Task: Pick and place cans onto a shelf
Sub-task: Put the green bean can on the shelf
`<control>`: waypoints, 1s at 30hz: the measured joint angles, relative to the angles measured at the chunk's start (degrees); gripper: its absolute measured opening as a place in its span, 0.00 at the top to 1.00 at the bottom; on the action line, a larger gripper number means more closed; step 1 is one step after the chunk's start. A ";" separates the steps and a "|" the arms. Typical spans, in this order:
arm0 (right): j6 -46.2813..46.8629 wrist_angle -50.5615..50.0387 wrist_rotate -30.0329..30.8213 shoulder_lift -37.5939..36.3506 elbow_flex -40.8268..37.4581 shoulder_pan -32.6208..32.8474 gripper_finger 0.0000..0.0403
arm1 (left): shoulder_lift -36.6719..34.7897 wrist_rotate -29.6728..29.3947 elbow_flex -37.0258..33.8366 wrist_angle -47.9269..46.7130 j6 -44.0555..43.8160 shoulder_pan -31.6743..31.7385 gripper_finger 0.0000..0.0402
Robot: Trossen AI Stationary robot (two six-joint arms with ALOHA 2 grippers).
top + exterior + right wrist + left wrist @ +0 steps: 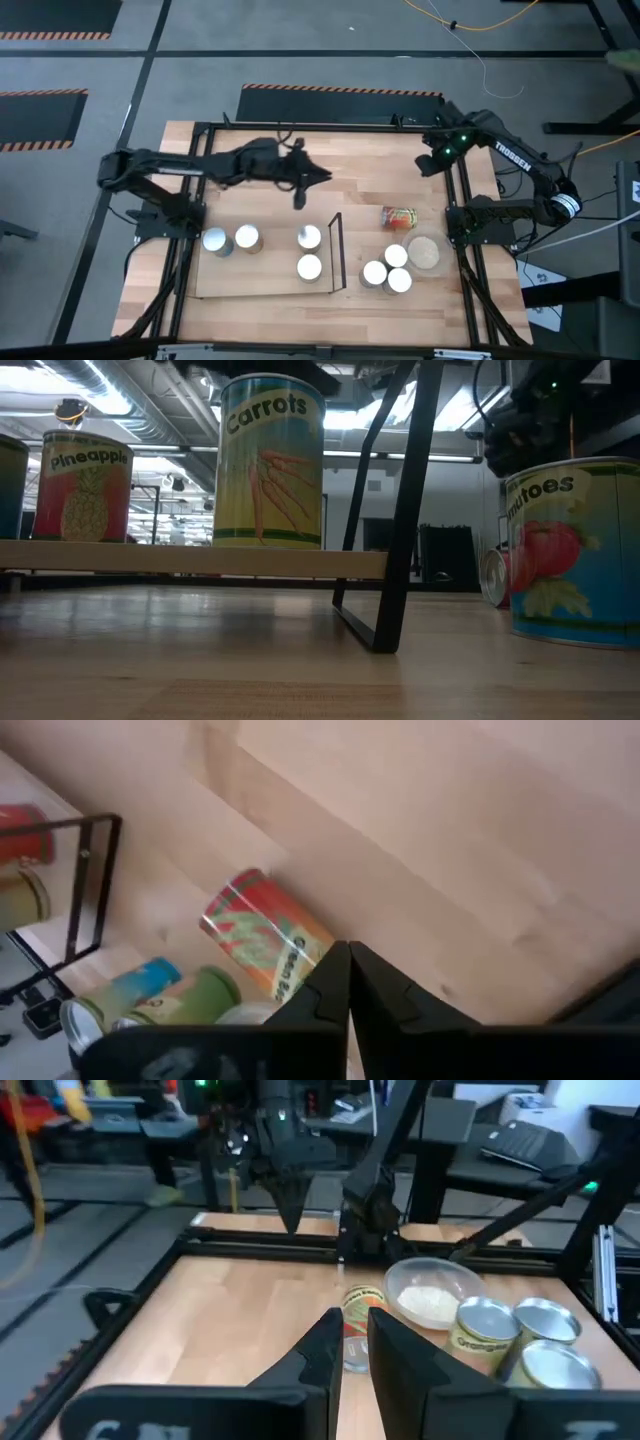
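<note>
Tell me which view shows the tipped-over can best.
Right wrist view: the tipped can lies on its side there, red-and-green label readable along its length. High view gives its place, right of the shelf. Left wrist view shows it end-on behind the left gripper. Low view shows only its rim.

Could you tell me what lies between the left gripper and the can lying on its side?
In the high view, only bare tabletop separates the left gripper from the tipped can; the shelf's black frame stands nearer the camera's bottom edge.
</note>
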 joint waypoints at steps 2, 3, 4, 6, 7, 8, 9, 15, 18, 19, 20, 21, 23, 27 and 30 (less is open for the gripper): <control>0.72 -0.68 0.13 0.00 -0.85 0.66 0.98 | 3.83 3.92 2.32 0.84 -0.02 2.25 0.89; 1.41 -0.86 0.27 0.00 -1.37 1.17 0.98 | 5.96 5.70 3.99 0.96 -0.02 3.28 0.89; 1.61 -0.91 0.38 0.00 -1.89 1.77 0.98 | 8.14 7.56 5.81 0.91 -0.02 4.18 0.89; 2.16 -0.92 0.44 0.00 -2.98 3.08 0.98 | 12.61 11.62 10.11 0.88 -0.04 5.64 0.89; 2.85 -1.03 0.49 0.00 -3.40 3.70 0.98 | 14.90 13.66 12.42 0.43 -0.04 6.26 0.89; 3.13 -1.04 0.47 0.00 -3.74 4.28 0.98 | 17.22 15.74 15.05 -0.48 -0.06 6.82 0.89; 3.48 -1.04 0.47 0.00 -4.05 4.86 0.98 | 19.47 17.65 17.68 -1.54 -0.07 7.27 0.89; 6.25 -1.65 0.49 0.00 -6.07 7.71 0.98 | 32.24 24.21 33.61 -10.95 -0.31 8.16 0.89; 6.46 -1.63 0.51 0.00 -8.19 8.81 0.98 | 37.47 25.80 40.07 -16.87 -0.31 8.15 0.89; 6.50 -1.56 0.49 0.00 -9.11 9.04 0.98 | 39.05 26.31 41.92 -18.10 -0.33 8.13 0.89; 6.87 -1.30 0.50 0.00 -10.14 9.38 0.98 | 40.36 26.56 43.36 -19.51 -0.33 8.09 0.89; 7.44 -0.89 0.51 0.00 -11.25 9.71 0.98 | 41.60 26.77 44.61 -20.54 -0.33 8.10 0.89; 7.53 0.23 0.50 0.00 -13.51 10.12 0.98 | 43.35 26.67 46.01 -21.44 -0.36 8.13 0.89; 7.71 2.67 0.49 0.00 -17.38 10.88 0.98 | 45.52 26.44 46.25 -21.86 -0.37 8.13 0.89; 7.86 4.70 0.16 0.00 -19.58 11.20 0.98 | 46.53 26.03 46.30 -22.36 -0.35 7.79 0.89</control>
